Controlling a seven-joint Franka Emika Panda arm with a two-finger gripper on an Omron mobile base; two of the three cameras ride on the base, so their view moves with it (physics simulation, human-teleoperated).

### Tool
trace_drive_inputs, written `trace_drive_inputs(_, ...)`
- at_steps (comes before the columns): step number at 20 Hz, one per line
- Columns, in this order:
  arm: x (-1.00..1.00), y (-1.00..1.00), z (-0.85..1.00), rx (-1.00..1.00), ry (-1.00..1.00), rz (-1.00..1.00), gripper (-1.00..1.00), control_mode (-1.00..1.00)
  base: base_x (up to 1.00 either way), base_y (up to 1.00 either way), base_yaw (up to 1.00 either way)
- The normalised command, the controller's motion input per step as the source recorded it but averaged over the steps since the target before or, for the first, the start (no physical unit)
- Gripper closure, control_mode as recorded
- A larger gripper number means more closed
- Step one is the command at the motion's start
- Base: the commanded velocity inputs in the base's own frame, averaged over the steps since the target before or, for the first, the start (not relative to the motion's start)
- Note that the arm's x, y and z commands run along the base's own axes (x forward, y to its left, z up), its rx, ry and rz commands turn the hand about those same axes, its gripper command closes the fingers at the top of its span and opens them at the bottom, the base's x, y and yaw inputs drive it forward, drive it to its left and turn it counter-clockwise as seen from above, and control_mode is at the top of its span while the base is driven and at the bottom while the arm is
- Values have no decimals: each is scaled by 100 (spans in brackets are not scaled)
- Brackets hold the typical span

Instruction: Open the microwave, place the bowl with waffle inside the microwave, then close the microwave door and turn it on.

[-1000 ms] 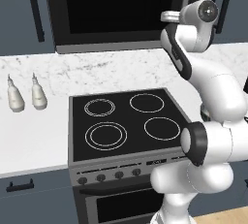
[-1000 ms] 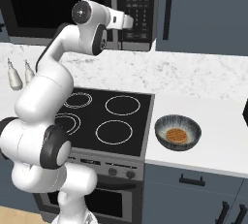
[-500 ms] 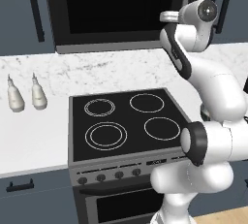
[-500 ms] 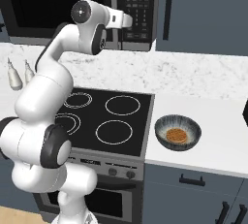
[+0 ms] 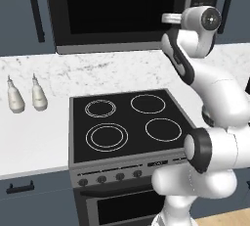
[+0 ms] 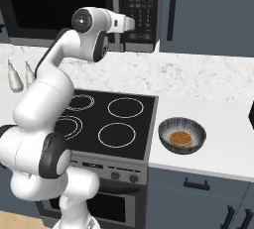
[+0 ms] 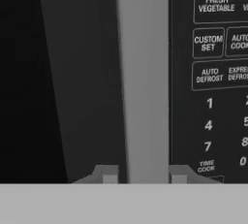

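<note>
The microwave [image 5: 122, 14] hangs above the stove, and its door [image 6: 59, 5] is closed. In the hand view a vertical grey door handle [image 7: 143, 72] runs between the dark window and the keypad [image 7: 213, 72]. My gripper [image 7: 143, 174] is raised to the microwave's front, its two fingertips pressed against either side of that handle. The arm's hand [image 6: 126, 23] meets the microwave beside the keypad [image 6: 141, 5]. The dark grey bowl [image 6: 182, 134] sits on the counter right of the stove. It holds the golden waffle [image 6: 180, 138].
A black four-ring stove [image 5: 127, 122] lies below the arm. Two small bottles [image 5: 24, 98] stand on the marble counter to its left. Dark blue cabinets with black bar handles [image 6: 172, 10] flank the microwave.
</note>
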Motion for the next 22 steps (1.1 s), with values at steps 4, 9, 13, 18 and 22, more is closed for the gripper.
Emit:
trace_drive_inputs(4,-62,53,24,0,-11,4,100,-100,0,0,0)
trace_drive_inputs(9,-76,37,29,0,-6,7,100,-100,0,0,0)
trace_drive_inputs(13,-88,11,34,0,-1,7,100,-100,0,0,0)
trace_drive_inputs(18,-81,4,28,0,0,7,100,-100,0,0,0)
trace_drive_inputs(22,-85,21,13,0,0,4,100,-100,0,0,0)
